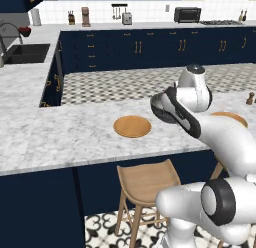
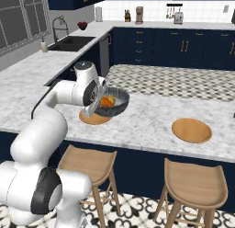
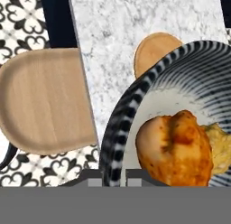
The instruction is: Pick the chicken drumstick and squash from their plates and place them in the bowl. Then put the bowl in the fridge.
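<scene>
Already both foods are loaded, and what remains is the trip to the fridge.

In the left base view, one wooden plate [image 1: 132, 126] lies bare on the marble counter [image 1: 60, 132], and the rim of the second plate [image 1: 231, 117] peeks out behind the arm, with nothing visible on it. The bowl [image 1: 161, 108] shows as a dark edge at the wrist, lifted off the counter.

In the right base view, the bowl [image 2: 111, 102] hangs above the near plate [image 2: 94, 117], carried at its rim by the claw [image 2: 95, 104]; orange and yellow show inside it. The far plate [image 2: 192, 130] sits empty, well apart. No fridge is in sight here, so the base will likely have to drive to reach it.

In the hand view, the chicken drumstick [image 3: 175, 148] lies in the bowl [image 3: 198, 78] touching the squash [image 3: 219, 146] beside it. The claw [image 3: 113, 178] is clamped on the bowl's striped rim, one tip either side of the wall. A stool [image 3: 43, 101] sits below.

So picking and placing look done; carrying the bowl, opening the fridge and shelving it are left.
</scene>
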{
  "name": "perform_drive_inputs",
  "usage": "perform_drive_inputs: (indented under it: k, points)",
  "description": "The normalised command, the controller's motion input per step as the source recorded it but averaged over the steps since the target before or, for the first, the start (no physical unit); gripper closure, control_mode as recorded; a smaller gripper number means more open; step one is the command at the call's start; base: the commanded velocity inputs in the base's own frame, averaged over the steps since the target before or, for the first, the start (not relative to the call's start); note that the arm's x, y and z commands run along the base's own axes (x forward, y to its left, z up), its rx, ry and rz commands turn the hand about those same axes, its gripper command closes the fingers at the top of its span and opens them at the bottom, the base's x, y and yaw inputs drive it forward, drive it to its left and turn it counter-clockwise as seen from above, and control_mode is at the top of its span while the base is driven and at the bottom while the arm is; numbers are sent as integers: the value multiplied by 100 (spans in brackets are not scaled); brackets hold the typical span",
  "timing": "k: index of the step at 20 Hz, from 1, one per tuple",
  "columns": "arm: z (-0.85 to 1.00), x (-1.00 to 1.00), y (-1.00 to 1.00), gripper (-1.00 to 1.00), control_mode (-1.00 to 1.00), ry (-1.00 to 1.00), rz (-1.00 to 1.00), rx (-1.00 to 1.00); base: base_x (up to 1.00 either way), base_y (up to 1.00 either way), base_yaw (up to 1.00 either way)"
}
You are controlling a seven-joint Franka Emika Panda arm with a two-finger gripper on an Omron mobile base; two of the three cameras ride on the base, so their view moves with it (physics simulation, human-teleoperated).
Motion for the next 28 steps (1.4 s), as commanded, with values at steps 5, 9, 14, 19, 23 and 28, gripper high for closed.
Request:
perform_drive_inputs:
  k: [5,9,14,19,23,28]
  points:
    - [21,-34,3,100,-100,-9,26,-5,0,0,0]
    - [22,-61,0,100,-100,-17,18,-3,0,0,0]
    - [42,-100,-1,100,-100,-4,5,0,0,0,0]
    - [47,-96,0,100,-100,3,0,0,0,0,0]
    - [0,0,0,100,100,0,0,0,-61,-71,-3]
    - [0,0,0,100,100,0,0,0,-31,-100,-44]
